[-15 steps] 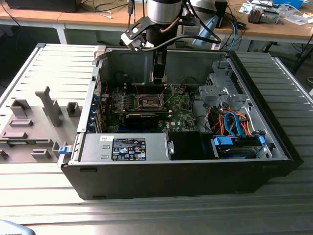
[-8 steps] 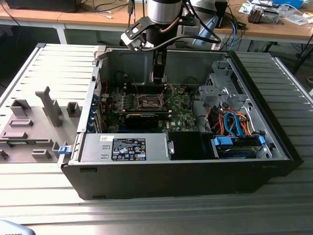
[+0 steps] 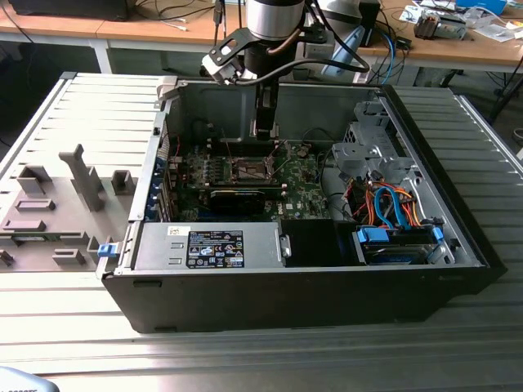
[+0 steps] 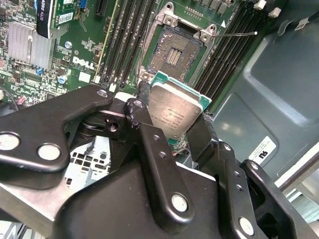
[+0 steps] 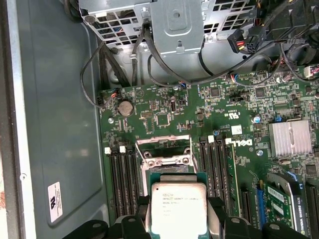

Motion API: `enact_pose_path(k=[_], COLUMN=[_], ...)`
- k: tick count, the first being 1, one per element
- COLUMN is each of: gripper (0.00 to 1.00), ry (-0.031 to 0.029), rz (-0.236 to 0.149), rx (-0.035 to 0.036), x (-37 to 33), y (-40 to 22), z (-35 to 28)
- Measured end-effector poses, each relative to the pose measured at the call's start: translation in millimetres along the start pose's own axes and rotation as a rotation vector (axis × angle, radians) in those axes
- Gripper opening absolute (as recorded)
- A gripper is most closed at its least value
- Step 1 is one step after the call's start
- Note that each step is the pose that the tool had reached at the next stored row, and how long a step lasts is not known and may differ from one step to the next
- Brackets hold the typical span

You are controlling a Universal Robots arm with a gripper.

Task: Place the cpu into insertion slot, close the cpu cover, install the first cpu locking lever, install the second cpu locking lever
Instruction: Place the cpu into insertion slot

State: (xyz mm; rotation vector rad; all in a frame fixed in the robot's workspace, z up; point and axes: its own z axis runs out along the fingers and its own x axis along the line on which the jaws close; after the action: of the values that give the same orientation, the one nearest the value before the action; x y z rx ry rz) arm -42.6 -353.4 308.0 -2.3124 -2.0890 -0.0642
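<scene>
My gripper (image 4: pixel 172 120) is shut on the cpu (image 4: pixel 177 110), a square chip with a pale silver face and a green edge, clamped between two black fingers (image 4: pixel 198 133). The first wrist view also has the cpu (image 5: pixel 178 209) between the fingers. It hangs tilted, a little above and to one side of the insertion slot (image 4: pixel 176 50). The slot lies uncovered on the green board, dark centre and contacts exposed inside a metal rim. A thin wire lever (image 4: pixel 237 34) sticks out beside it. In the exterior view the gripper (image 3: pixel 263 131) reaches down into the open computer case, just above the slot (image 3: pixel 249 169).
Black memory slots (image 5: pixel 122 177) flank the socket on both sides. A long black card (image 3: pixel 237 198), a grey power supply (image 3: pixel 208 245), a metal drive cage (image 3: pixel 368 151) and orange and blue cables (image 3: pixel 392 204) crowd the case. A grey fixture tray (image 3: pixel 57 204) lies at the exterior view's left.
</scene>
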Motion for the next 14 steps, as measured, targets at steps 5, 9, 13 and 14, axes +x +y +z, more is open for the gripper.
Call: enact_pose_path(k=[5,9,13,14], gripper=[0.54,0.54,0.54,0.54], ry=[-0.0001,-0.0001,-0.0001,-0.0001], rz=[0.003,0.005,0.007,0.008], rx=[-0.0001,-0.0002,-0.0003,-0.0003], x=[0.0,0.0,0.0,0.0], y=[0.0,0.0,0.0,0.0], z=[0.0,0.0,0.0,0.0])
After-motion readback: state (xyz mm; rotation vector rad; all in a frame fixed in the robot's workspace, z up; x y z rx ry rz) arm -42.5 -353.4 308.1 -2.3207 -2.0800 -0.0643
